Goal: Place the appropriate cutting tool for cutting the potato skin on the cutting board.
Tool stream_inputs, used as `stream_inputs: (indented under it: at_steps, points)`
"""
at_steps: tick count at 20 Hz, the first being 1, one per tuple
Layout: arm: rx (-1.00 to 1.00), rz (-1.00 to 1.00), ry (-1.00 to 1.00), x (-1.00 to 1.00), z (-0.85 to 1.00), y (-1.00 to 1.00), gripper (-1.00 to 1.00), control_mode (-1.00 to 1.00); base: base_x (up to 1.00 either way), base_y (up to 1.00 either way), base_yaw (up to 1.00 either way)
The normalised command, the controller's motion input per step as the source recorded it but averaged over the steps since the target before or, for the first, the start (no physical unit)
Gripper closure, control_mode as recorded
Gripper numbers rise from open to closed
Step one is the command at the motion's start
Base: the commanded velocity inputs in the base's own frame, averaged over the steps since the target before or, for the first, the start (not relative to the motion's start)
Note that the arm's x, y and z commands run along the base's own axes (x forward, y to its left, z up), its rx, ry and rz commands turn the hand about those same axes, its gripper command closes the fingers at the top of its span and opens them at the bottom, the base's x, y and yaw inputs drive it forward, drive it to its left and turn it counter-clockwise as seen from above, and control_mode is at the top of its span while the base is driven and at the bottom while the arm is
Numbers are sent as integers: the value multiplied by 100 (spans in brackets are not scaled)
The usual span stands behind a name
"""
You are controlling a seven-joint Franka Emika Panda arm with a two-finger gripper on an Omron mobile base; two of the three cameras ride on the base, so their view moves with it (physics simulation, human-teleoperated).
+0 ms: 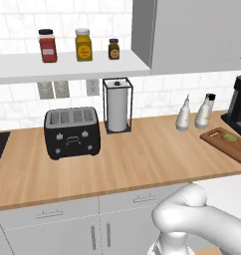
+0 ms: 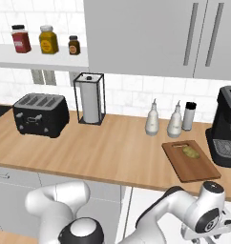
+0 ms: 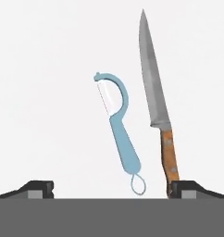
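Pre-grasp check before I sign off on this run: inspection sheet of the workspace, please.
Surface: light wood countertop; in the hand view, a plain white surface under the tools.
Job's things: cutting board on the counter by the coffee machine, potato on it; peeler lies on the white surface, off the board.
Clutter: knife beside the peeler, apart from it; toaster; paper towel holder; two white bottles and a shaker; three jars on the shelf.
Grippers: gripper open, holding nothing, fingertips either side of the peeler's handle end.
Cables: nothing seen.
Surroundings: white tiled wall, wall sockets, grey cabinets.
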Motion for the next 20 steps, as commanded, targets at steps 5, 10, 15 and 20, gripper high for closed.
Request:
stream_inputs:
  at_steps: [5, 10, 15, 20]
  points:
    - [0, 4, 0, 2, -29, -8, -100, -100, 0, 0, 0]
    - [0, 0, 0, 8, -12, 0, -100, -100, 0, 0, 0]
    - [3, 0, 0, 15, -6, 2, -100, -100, 0, 0, 0]
    - [2, 0, 1, 1, -37, 0, -100, -100, 0, 0, 0]
